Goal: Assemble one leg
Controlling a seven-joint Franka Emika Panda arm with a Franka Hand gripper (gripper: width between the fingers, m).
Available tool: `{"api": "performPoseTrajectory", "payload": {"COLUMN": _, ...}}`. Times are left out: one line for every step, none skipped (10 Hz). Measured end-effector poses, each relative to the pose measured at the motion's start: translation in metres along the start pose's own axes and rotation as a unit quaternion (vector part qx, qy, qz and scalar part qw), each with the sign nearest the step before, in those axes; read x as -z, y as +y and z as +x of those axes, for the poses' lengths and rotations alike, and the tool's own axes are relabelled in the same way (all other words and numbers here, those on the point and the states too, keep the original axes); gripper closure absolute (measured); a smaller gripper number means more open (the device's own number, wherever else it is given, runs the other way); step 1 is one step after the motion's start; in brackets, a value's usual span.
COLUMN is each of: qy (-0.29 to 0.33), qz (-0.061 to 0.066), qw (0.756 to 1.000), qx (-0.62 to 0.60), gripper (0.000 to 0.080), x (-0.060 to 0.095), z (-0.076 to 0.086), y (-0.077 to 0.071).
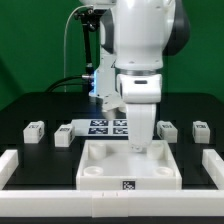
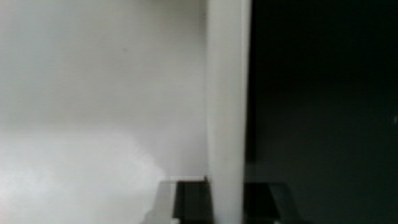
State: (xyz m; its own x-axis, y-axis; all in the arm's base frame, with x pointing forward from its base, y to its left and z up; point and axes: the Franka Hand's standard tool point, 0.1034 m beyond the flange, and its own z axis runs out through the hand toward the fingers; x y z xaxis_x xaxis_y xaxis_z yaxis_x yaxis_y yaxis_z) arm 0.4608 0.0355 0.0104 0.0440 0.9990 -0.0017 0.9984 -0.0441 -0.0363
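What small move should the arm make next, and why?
Probably keep the gripper closed on the white tray-like piece to reposition it: the fingers straddle its raised rim, the grip is unclear, and all four legs lie loose nearby.

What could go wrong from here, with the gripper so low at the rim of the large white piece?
1. The gripper sits at the far rim of the large white tray-like piece; a sideways move might drag or tilt it.
2. The nearest leg lies just to the exterior view's right of the gripper and could be pushed.
3. The wrist view shows a white edge between the two fingers, but a firm grip cannot be confirmed.
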Motion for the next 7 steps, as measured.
{"api": "performPoseTrajectory", "payload": {"qy": 0.001, "qz": 0.000, "qw": 1.000, "qx": -0.002, "gripper": 0.0739, "x": 0.000, "z": 0.011, "y": -0.001}}
{"api": "performPoseTrajectory", "payload": {"qy": 0.002, "qz": -0.001, "qw": 1.000, "qx": -0.002, "gripper": 0.0739, "x": 0.000, "z": 0.021, "y": -0.001}}
{"api": "performPoseTrajectory", "payload": {"qy": 0.004, "qz": -0.002, "qw": 1.000, "qx": -0.003, "gripper": 0.0739, "x": 0.001, "z": 0.034, "y": 0.001}}
{"api": "performPoseTrajectory", "payload": {"qy": 0.006, "qz": -0.005, "qw": 1.000, "qx": 0.007, "gripper": 0.0739, "x": 0.002, "z": 0.046, "y": 0.005}}
{"api": "performPoseTrajectory", "payload": {"qy": 0.007, "qz": -0.008, "qw": 1.000, "qx": 0.019, "gripper": 0.0739, "x": 0.002, "z": 0.051, "y": 0.010}}
{"api": "performPoseTrajectory", "payload": {"qy": 0.007, "qz": -0.008, "qw": 1.000, "qx": 0.026, "gripper": 0.0739, "x": 0.002, "z": 0.053, "y": 0.015}}
{"api": "performPoseTrajectory", "payload": {"qy": 0.007, "qz": -0.007, "qw": 1.000, "qx": 0.025, "gripper": 0.0739, "x": 0.001, "z": 0.054, "y": 0.019}}
